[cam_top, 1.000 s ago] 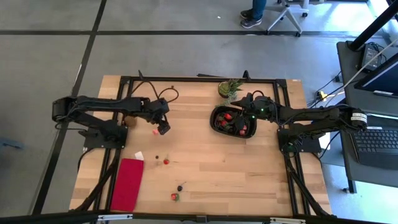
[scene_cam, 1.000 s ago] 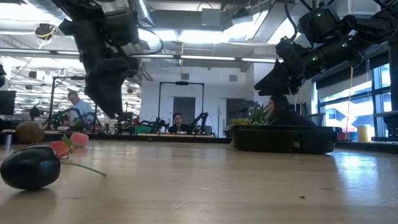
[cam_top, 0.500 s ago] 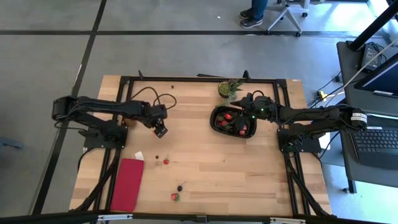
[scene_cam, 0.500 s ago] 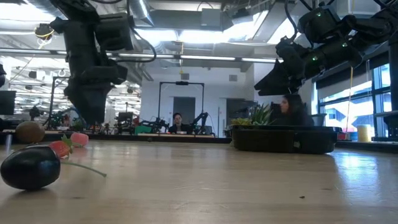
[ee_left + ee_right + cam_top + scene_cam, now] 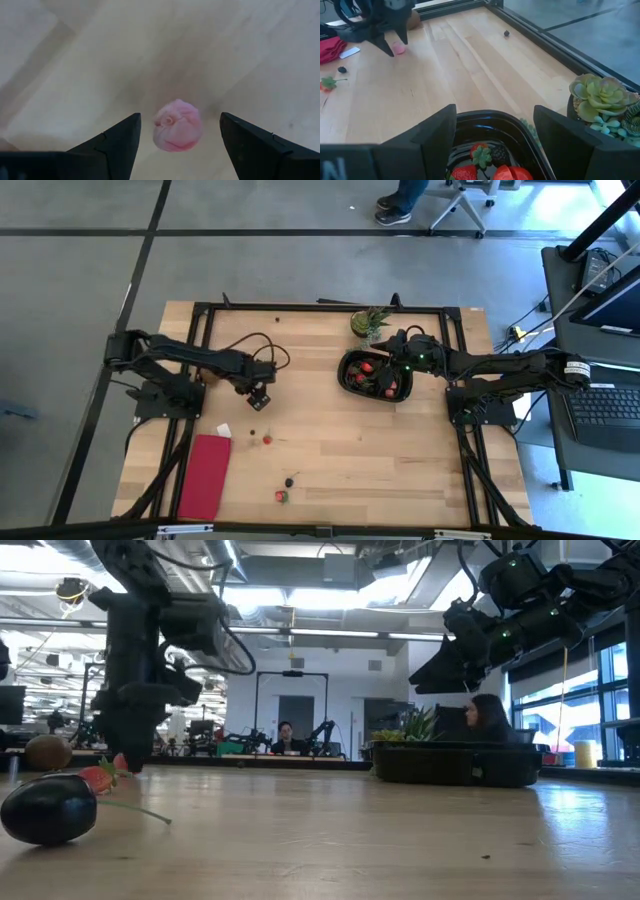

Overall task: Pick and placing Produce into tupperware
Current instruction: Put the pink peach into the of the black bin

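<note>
A wooden worktop (image 5: 330, 420) seen from above. The black oval tupperware (image 5: 352, 383) sits toward the right with its long axis slanting across the worktop, and already holds several red strawberries (image 5: 470, 172) and a dark berry. The right claw (image 5: 392, 346) hangs over its rim, jaws apart and empty. The left claw (image 5: 177, 130) is low over a round pink piece (image 5: 177, 125), jaws spread either side, not yet touching it. A few red and dark pieces (image 5: 267, 440) remain scattered near the red cloth (image 5: 207, 475), so the task looks roughly half done.
</note>
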{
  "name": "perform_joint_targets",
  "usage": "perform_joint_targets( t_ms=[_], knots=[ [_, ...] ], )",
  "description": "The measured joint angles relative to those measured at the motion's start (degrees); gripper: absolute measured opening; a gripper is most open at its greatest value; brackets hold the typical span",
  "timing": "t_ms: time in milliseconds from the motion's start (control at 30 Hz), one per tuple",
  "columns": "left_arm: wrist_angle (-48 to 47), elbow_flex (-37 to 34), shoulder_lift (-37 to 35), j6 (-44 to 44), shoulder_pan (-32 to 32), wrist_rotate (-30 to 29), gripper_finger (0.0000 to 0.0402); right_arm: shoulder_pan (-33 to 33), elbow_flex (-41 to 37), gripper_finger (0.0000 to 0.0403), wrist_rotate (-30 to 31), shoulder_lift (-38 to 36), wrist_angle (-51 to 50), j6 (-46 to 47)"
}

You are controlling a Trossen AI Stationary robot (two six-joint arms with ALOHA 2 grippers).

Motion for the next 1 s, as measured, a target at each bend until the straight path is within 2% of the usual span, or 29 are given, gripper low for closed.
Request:
perform_joint_targets(
  t_ms=[200, 800, 1000],
  knots=[
    [0.1, 0.3, 2.4, 0.0, 0.0, 1.4, 0.0262, 0.0, 0.0, 0.0268, 0.0, 0.0, 0.0, 0.9],
    [0.3, 0.1, 2.2, -1.6, 0.0, 1.2, 0.0261, 0.0, 0.0, 0.0268, 0.0, 0.0, 0.0, 0.7],
    [0.5, 0.1, 2.2, -1.5, 0.0, 1.2, 0.0239, 0.0, 0.0, 0.0268, 0.0, 0.0, 0.0, 0.7]
  ],
)
